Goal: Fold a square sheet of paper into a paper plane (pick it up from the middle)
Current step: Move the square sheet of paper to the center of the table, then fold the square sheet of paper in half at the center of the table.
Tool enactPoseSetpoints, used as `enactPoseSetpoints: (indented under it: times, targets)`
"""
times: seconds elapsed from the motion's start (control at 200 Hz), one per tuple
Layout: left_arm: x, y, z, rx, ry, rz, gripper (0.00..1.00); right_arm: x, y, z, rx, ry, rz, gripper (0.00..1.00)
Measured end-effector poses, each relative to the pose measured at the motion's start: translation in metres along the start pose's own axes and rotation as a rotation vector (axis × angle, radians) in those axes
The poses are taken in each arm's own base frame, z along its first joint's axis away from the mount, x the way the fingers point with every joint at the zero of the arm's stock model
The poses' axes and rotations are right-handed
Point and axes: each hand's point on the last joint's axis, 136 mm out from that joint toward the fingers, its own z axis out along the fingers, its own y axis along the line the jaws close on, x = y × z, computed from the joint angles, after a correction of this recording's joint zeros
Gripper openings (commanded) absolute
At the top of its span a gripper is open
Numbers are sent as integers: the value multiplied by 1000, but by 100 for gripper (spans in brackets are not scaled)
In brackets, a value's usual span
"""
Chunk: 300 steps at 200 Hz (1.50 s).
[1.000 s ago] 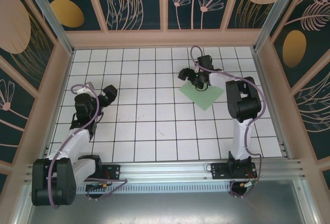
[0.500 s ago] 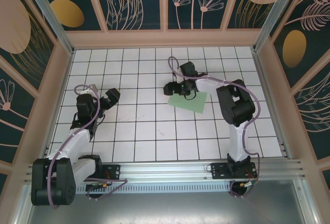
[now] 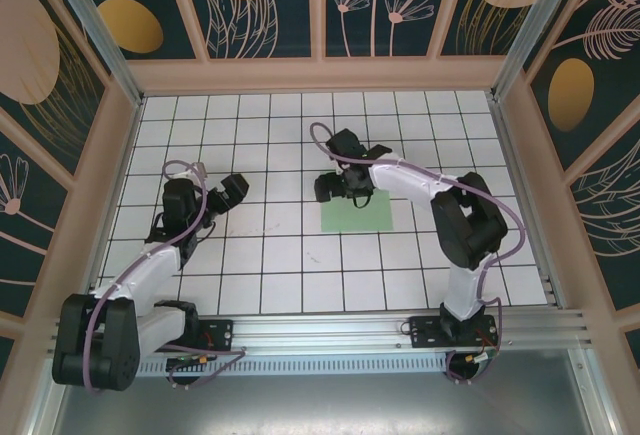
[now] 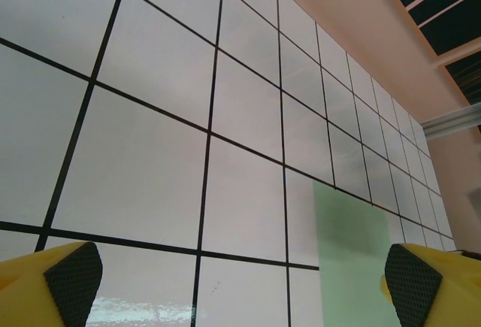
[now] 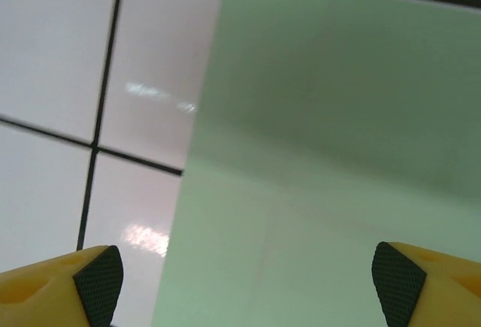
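- The right gripper [image 3: 340, 187], jaws wide apart, hangs over the thin pale mint-green square paper sheet [image 3: 358, 217], partly covering its far edge.
- The left gripper [image 3: 232, 193] is open too; the sheet lies well to its right.

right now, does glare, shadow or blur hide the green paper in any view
Top external: even light, sharp; the square sheet of paper stands out plainly on the table. Right wrist: close and slightly soft, glare streaks on the tile beside the sheet, darker shade over its upper part. Left wrist: crisp grid lines, faint sheen on the nearest tile, sheet clear at lower right.
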Motion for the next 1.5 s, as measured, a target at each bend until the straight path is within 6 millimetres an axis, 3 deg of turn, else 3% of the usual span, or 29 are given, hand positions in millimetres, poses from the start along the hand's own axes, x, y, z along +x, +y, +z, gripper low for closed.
enactPoseSetpoints:
  times: [0.15,0.225,0.465,0.706,0.976,1.501]
  targets:
    - [9,-1,5,-2,32,8,98,-6,-35,-1,98,-10,127,89]
    - [13,-7,11,1,53,21,99,-4,-43,5,119,10,157,90]
    - [42,-47,39,61,163,110,98,12,-35,33,145,94,157,93]
    - [85,-62,58,91,272,134,99,19,-36,35,188,109,148,99]
    - [81,-67,62,105,246,116,99,23,-37,38,202,118,149,98]
    - [84,-63,65,92,253,113,98,24,-40,46,191,114,156,82]
